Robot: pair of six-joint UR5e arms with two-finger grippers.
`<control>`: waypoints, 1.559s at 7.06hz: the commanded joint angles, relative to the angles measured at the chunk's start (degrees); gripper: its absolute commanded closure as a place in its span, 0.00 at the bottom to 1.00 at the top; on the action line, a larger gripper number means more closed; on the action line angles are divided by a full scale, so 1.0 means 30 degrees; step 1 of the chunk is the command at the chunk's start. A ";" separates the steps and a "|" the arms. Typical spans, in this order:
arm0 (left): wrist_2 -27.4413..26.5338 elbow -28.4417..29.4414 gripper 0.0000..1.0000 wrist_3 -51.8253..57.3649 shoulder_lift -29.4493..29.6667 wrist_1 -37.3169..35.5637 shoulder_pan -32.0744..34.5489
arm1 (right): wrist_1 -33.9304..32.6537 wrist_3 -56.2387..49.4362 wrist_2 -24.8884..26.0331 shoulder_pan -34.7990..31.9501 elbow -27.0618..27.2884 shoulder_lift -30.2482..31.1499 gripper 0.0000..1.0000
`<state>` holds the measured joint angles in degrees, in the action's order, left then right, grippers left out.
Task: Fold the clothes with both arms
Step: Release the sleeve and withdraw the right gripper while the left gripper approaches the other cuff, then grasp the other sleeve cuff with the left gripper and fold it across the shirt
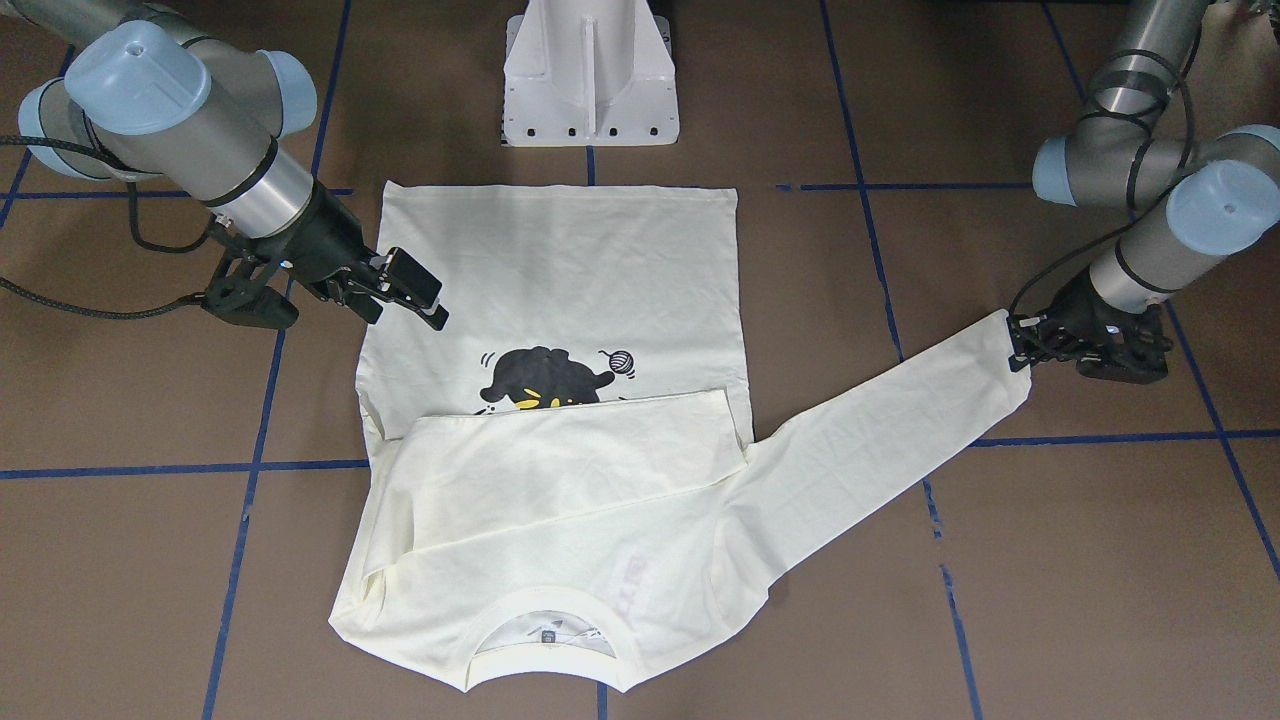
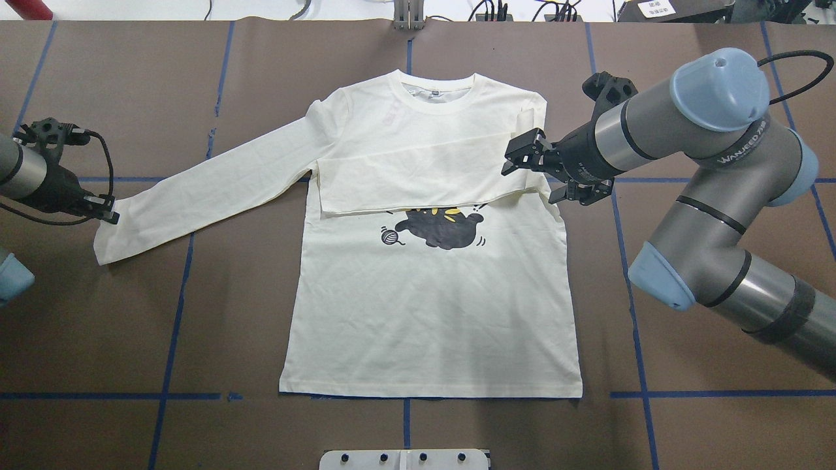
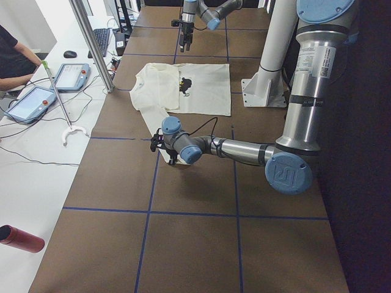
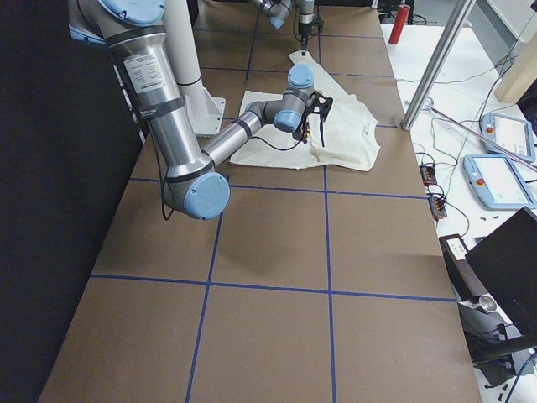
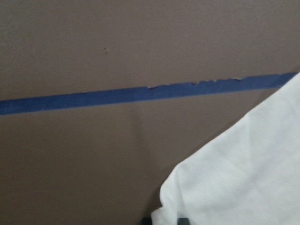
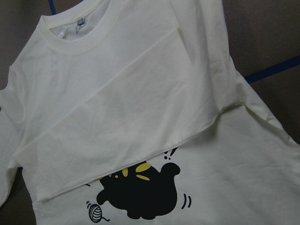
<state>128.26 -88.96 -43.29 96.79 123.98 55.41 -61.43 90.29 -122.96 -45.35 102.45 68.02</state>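
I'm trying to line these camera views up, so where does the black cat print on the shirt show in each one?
Front-facing: cat print at the middle of the shirt, just above the folded sleeve.
Overhead: centre, just below that sleeve.
Left side: tiny, top centre.
Right side: too small to tell.
Left wrist: not in it.
Right wrist: bottom centre.
Shared landmark: the folded sleeve.

The shirt [image 2: 431, 320] is cream-white, its cat print [image 2: 444, 230] black with yellow marks. The bench [image 2: 98, 313] is brown, with blue tape lines [image 2: 98, 395]. The left arm [image 1: 1150, 170] and right arm [image 2: 712, 189] are silver-grey.
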 commanded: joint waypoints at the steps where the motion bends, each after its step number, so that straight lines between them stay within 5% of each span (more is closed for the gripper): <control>1: 0.0985 -0.4019 1.00 -0.2252 0.0573 -0.2991 -0.0012 | -0.0001 -0.1314 -0.0580 -0.0933 0.1349 0.2387 0.00; 3: 0.0928 -0.4711 1.00 -0.7393 0.5036 -0.5139 -0.1376 | -0.0001 -0.5934 -0.3382 -0.3970 0.1564 0.4912 0.00; 5: -0.2391 -0.3492 1.00 -1.2795 1.1441 -0.7214 -0.4978 | 0.0000 -1.0357 -0.4390 -0.5970 0.1448 0.6819 0.00; 7: -0.6436 0.2693 1.00 -1.5999 1.8064 -0.6819 -0.8174 | 0.0058 -1.1141 -0.4830 -0.7058 0.1651 0.7383 0.00; 9: -0.9691 0.7834 1.00 -1.6504 2.0176 -0.2306 -1.0463 | 0.0087 -1.1170 -0.4773 -0.7354 0.1681 0.7472 0.00; 11: -1.0586 0.9087 0.23 -1.7238 2.0236 -0.0577 -1.0793 | 0.0087 -1.1141 -0.4715 -0.7326 0.1681 0.7647 0.00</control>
<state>98.44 -64.22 -93.99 156.90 119.10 23.89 -61.18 56.87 -137.20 -67.29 107.44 90.64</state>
